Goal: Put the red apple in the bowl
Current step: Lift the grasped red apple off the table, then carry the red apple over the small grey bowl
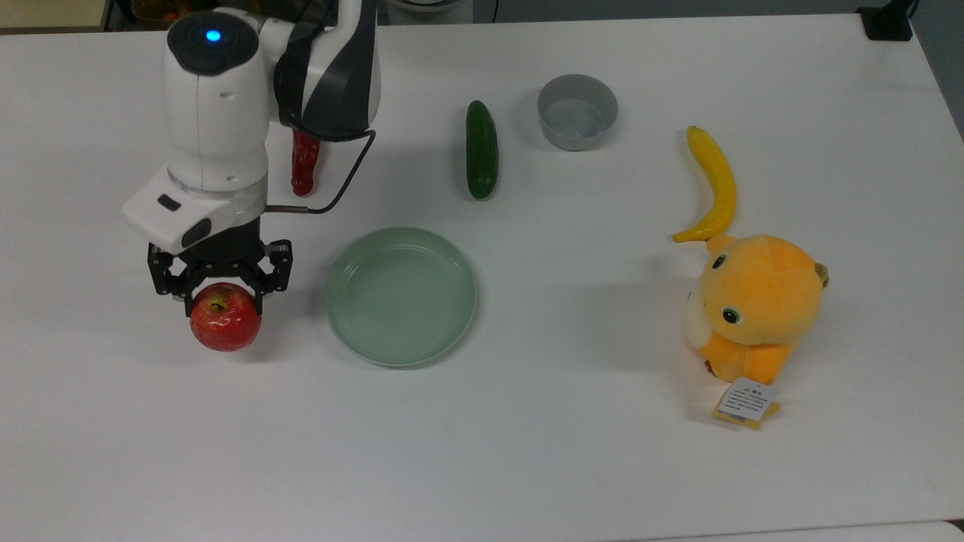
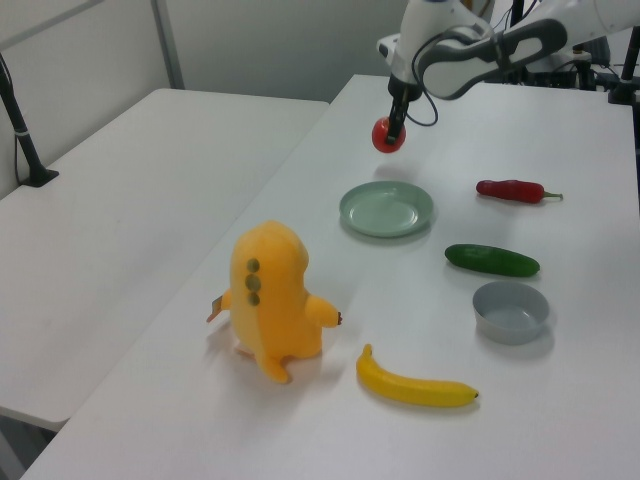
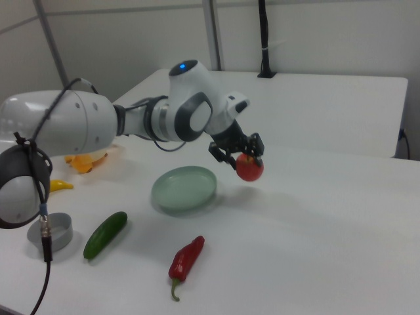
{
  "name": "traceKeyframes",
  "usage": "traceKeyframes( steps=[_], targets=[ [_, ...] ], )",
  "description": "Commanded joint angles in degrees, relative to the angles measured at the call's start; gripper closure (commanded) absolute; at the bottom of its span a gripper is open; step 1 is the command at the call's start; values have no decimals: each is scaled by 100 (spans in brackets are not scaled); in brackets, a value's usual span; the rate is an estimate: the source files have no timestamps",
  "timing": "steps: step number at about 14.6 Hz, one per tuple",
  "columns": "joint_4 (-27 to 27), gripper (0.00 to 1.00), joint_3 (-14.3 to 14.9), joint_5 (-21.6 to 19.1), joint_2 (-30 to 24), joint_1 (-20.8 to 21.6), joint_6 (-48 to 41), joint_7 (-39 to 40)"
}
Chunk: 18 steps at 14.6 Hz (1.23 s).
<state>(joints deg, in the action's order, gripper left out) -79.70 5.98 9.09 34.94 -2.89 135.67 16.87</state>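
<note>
The red apple (image 1: 225, 324) (image 2: 386, 135) (image 3: 250, 167) hangs clear above the white table, held from above by my gripper (image 1: 218, 295) (image 2: 396, 122) (image 3: 239, 156), which is shut on it. The apple is at the top view's left, left of the pale green plate. The grey bowl (image 1: 577, 111) (image 2: 510, 311) (image 3: 54, 231) stands empty far off at the top view's upper middle, right of the cucumber.
A pale green plate (image 1: 401, 296) lies right of the apple in the top view. A red chili pepper (image 1: 304, 162) (image 3: 186, 258) lies behind the arm, a cucumber (image 1: 481, 149) left of the bowl. A banana (image 1: 715, 184) and an orange plush toy (image 1: 755, 307) sit at the top view's right.
</note>
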Motion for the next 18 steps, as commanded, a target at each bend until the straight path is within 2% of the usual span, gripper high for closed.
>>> traceKeyframes(
  steps=[1, 5, 7, 10, 11, 14, 18],
  targets=[
    [-177, 77, -9, 49, -460, 227, -199, -597],
    [-388, 76, -342, -39, -1084, 236, -856, -685],
    [-536, 76, -649, -91, -1374, 201, -1287, -755],
    [-1151, 76, -1185, -127, -1840, 78, -1341, -913],
    [-1274, 76, -1283, -136, -1972, 87, -1350, -1105],
    [-1740, 76, -1441, -232, -2367, 192, -1359, -1738],
    [-2320, 73, -1521, -312, -2886, 639, -1771, -1924]
  ],
)
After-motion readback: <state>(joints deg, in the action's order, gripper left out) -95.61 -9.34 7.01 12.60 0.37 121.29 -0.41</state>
